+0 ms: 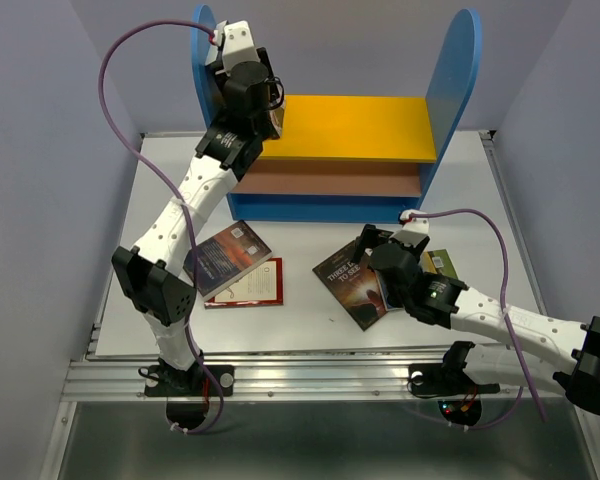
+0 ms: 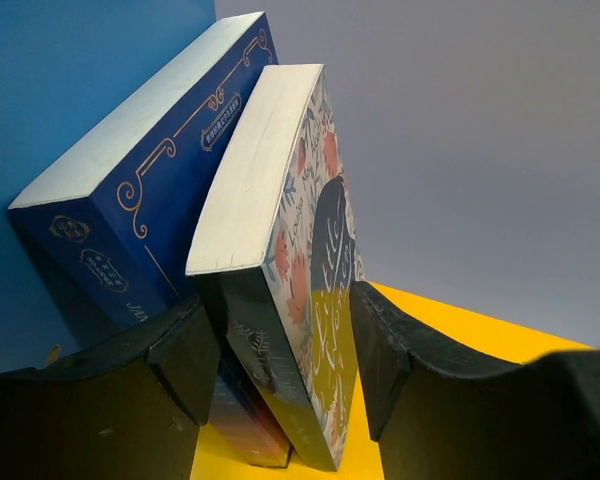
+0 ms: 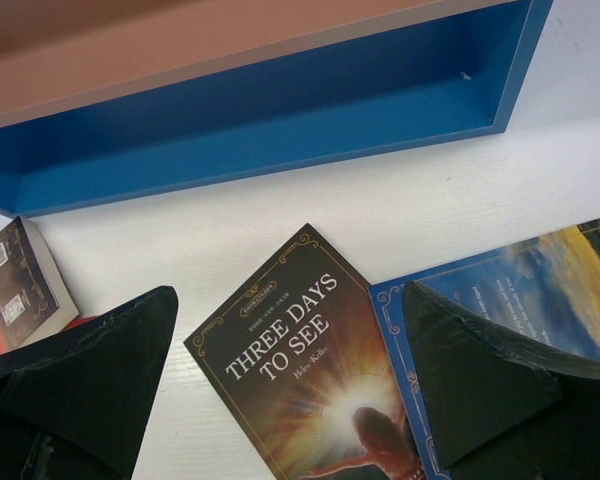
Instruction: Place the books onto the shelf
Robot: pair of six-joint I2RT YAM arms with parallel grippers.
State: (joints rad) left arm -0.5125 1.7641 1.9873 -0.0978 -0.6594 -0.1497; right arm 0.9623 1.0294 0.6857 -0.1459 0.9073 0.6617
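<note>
Books are partly shelved, with most of the job left. Two of them stand on the shelf's yellow upper board (image 1: 355,125), in the upper left of the overhead view. The left wrist view shows a blue book (image 2: 130,190) leaning on the blue side panel (image 2: 70,70). A pale patterned book (image 2: 305,260) tilts against the blue one.

The left gripper (image 2: 285,330) straddles the foot of the patterned book with one finger on each side. Its jaws look partly open and seem to flank the book rather than pinch it. The view is too close to tell whether a pad is brushing a cover.

The other books lie flat on the white table (image 1: 310,330), in front of the shelf's blue base (image 3: 280,110).
- **Left of centre in the overhead view:** a dark book (image 1: 235,258) rests on top of a white book with a red border (image 1: 255,288).
- **Right of centre:** "Three Days to See" (image 3: 315,370) lies just beside a blue-bordered landscape book (image 3: 510,300), and the two appear to overlap.

That makes four books to shelve, unless the right arm hides another.

The right gripper (image 3: 290,300) hangs over "Three Days to See" with its jaws spread wide and nothing between them. The brown lower board (image 3: 180,40) shows no books in the part that can be seen.

I judge the task about a third done: the patterned book looks placed, and the next pickup has not begun.
</note>
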